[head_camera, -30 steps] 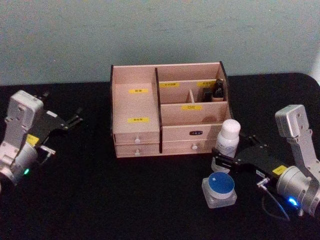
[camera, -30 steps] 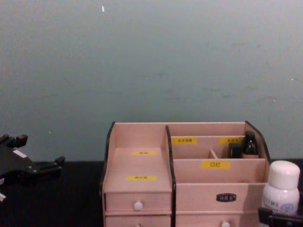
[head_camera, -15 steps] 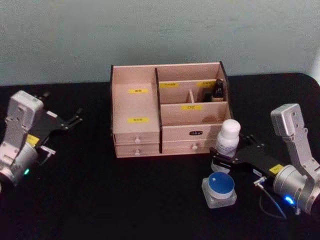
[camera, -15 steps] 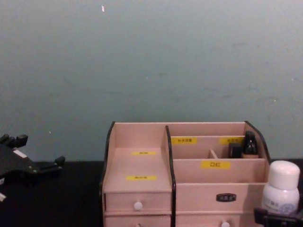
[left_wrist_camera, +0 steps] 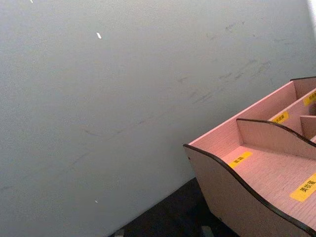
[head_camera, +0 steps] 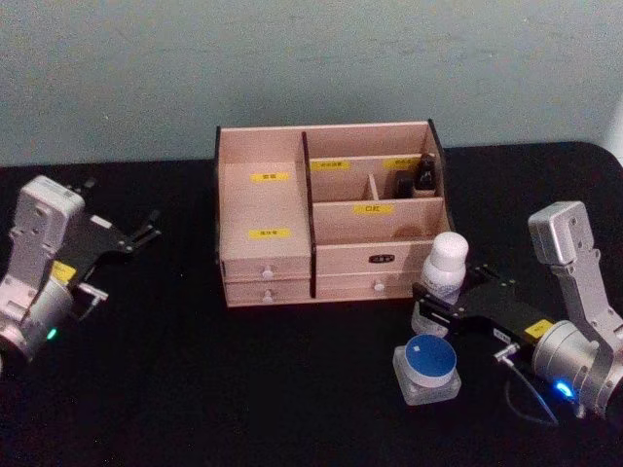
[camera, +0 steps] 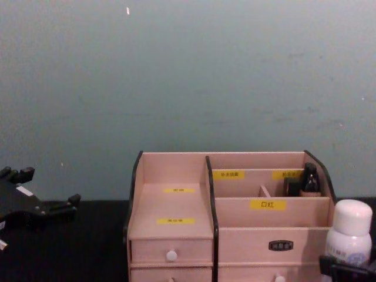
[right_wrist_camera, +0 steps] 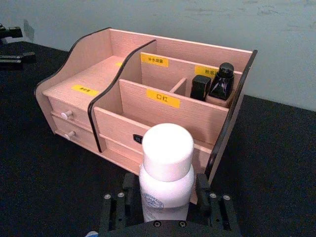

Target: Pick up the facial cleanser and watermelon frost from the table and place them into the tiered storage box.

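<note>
While the right tool (right_wrist_camera: 167,197) closes around it, the bottle (right_wrist_camera: 167,163) looks white, round-capped, blue-printed; left tool (head_camera: 148,226) gapes.

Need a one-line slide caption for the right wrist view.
Right gripper closing around the white-capped bottle, directly in front of the tiered storage box.

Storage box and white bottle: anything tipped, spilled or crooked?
Nothing stands out. The white bottle stands upright at the right gripper, by the front right corner of the tiered storage box. The blue-lidded jar sits flat on a clear square stand, the drawers are shut, and the left gripper is parked open on the left.
</note>
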Robot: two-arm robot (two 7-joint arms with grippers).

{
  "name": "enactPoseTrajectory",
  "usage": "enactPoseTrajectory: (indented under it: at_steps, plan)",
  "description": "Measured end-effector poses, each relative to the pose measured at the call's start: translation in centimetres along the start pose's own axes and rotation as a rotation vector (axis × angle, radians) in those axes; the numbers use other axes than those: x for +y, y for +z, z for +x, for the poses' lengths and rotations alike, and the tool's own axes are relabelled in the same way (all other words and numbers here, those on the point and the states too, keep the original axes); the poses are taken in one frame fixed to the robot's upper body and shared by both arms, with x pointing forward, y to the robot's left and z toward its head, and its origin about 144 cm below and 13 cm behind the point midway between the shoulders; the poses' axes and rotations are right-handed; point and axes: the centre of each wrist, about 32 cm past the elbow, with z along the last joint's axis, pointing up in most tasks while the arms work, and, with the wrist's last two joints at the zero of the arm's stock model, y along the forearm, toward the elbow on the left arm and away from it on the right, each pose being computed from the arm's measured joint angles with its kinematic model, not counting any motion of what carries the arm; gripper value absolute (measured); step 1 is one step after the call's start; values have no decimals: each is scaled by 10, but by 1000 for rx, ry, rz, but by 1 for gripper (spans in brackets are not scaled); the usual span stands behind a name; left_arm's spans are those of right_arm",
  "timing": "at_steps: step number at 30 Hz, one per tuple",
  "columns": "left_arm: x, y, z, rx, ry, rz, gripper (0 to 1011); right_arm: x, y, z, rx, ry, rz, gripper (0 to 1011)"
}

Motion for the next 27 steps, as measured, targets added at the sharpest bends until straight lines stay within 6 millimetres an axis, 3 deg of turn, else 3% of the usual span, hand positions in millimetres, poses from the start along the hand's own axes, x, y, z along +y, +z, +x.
enactPoseTrajectory:
  at_steps: [6, 8, 27]
  plan:
    - [0, 0, 0, 0, 0, 0, 1001, 0, 0, 0, 0, -1, 1, 626]
    - [0, 0, 0, 0, 0, 0, 1001, 0, 0, 0, 0, -1, 1, 604]
    - [0, 0, 0, 0, 0, 0, 1001, 0, 0, 0, 0, 0, 2, 601]
